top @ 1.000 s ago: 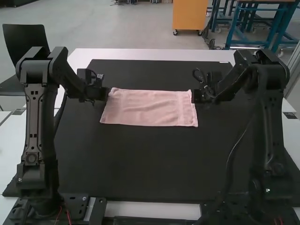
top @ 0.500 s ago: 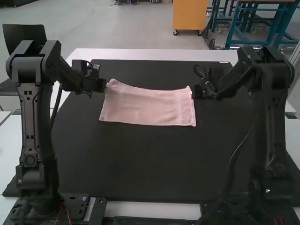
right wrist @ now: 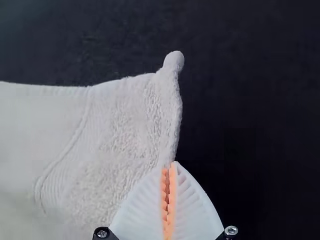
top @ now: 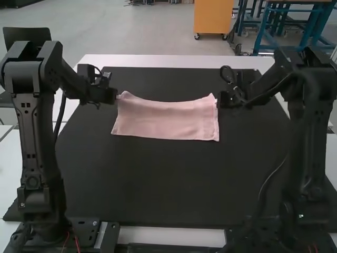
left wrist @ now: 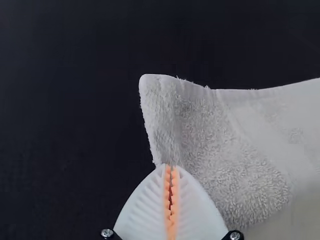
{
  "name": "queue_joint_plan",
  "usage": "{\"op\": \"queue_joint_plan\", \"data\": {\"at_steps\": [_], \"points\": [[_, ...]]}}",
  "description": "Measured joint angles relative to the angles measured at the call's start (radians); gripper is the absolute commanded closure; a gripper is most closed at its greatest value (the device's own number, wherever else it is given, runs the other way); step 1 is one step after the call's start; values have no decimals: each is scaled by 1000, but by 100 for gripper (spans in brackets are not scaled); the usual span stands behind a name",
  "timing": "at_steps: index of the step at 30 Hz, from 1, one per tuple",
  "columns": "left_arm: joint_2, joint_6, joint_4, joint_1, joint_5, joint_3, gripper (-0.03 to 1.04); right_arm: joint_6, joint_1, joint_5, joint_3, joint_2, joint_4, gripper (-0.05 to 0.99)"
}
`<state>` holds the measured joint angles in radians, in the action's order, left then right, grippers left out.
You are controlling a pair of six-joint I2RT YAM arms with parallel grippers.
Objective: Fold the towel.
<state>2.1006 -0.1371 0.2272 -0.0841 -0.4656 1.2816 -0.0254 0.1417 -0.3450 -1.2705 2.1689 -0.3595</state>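
And there's the towel [top: 166,121] over the mat [top: 147,182], nearer its far edge, left gripper [top: 117,97] at the towel's left side, right gripper [top: 218,100] at its right, mat on the tabletop [top: 174,60]!

From my remote station I observe the towel [top: 167,121], a matt cloth with rough, looped pile and smoother woven bands. My jaws carry ribbed, matt white plastic fingers [left wrist: 137,212] with toothed, rubbery-looking orange pads [left wrist: 173,200]; the screws [right wrist: 231,230] are glossy metal. The black mat [top: 158,179] appears smooth and matt.
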Motion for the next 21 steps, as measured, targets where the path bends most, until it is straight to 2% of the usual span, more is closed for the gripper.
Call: {"op": "queue_joint_plan", "data": {"at_steps": [9,21], "points": [[-75,-51,-18,-43,-18,-84,99,0,-1,-24,92,-77,6,96],[-204,-80,-25,-47,-21,-245,99,0,-1,-39,225,-212,38,96]]}}
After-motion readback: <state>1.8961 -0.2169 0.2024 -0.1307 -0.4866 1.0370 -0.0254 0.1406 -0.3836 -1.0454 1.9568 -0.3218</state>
